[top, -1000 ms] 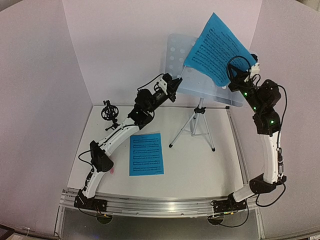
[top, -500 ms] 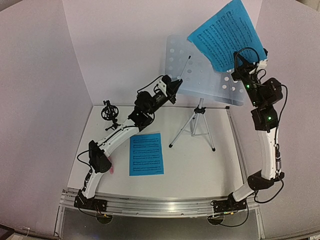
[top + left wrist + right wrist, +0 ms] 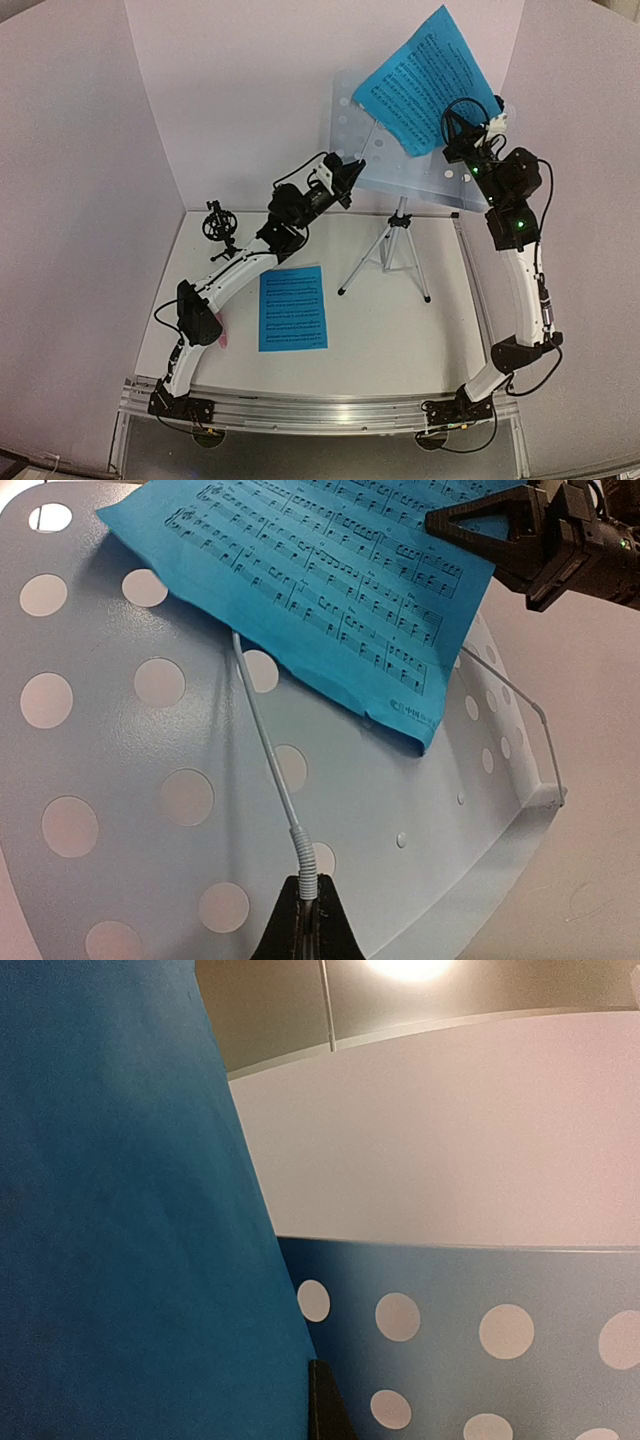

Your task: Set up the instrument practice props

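Note:
The pale blue perforated music stand [image 3: 400, 165] rises on its silver tripod [image 3: 392, 252] at the back of the table. My left gripper [image 3: 352, 172] is shut on the stand's thin wire page holder [image 3: 262, 730], with its spring end between the fingertips [image 3: 290, 920]. My right gripper [image 3: 462, 142] is shut on the edge of a blue sheet-music page [image 3: 422, 78] and holds it in front of the stand's upper part; the page also shows in the left wrist view [image 3: 300, 560] and the right wrist view [image 3: 120, 1220]. A second blue page [image 3: 293, 307] lies flat on the table. The small black tripod mic holder [image 3: 218, 225] stands at the back left. A bit of the pink microphone [image 3: 223, 341] shows beside the left arm.
White walls close in the table at the back and both sides. A metal rail [image 3: 320, 410] runs along the near edge, where the arm bases are bolted. The tripod's legs spread over the table's back middle.
My right gripper carried the blue page up and to the right, then back left and lower over the stand. The left gripper stayed on the wire.

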{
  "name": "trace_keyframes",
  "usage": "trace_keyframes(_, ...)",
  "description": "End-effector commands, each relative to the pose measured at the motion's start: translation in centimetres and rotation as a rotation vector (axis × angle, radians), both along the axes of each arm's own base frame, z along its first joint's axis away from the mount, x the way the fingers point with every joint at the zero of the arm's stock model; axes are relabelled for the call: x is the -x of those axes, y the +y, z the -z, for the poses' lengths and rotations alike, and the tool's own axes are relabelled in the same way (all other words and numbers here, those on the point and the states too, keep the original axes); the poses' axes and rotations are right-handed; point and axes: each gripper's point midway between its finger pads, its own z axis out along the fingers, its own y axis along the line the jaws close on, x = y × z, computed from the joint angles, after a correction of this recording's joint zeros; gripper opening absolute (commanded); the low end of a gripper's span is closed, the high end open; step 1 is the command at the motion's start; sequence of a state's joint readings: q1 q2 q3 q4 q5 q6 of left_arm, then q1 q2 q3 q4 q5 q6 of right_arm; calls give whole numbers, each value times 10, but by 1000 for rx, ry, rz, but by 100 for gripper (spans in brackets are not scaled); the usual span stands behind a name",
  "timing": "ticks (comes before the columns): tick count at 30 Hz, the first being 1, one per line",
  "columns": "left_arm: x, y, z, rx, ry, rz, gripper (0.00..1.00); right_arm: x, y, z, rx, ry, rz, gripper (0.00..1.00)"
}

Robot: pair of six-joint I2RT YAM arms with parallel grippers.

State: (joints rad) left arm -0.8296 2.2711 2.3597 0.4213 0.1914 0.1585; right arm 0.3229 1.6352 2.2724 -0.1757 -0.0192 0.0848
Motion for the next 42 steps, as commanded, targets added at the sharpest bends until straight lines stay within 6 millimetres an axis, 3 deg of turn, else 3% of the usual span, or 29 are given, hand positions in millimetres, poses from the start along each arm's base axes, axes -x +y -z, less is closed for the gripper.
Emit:
trace_keyframes(1,18,12,-25,-2,-74,32,0,10,5,-4,67,-55,-17,0)
trace_keyframes(5,17,13,-21,-11,-79,29,0,10,1,-6,62,-60,4,0)
trace_keyframes(11,12,12,-16,-17,-80,13,0,35,-16,-56,-68,-210,24,0)
trace_keyframes(14,12,11,-15,-22,-114,6,0,42,-24,-68,-111,-263,51,0)
trace_keyframes(20,19,9,-15,-24,-193,13,0,32,-25,-61,-118,-253,74,0)
trace_keyframes(29,26,9,-18,-24,-265,13,0,8,-9,-45,-82,-230,36,0)
trace_keyframes(42,34,10,-14,-17,-359,2,0,2,3,-36,-22,-227,1,0)
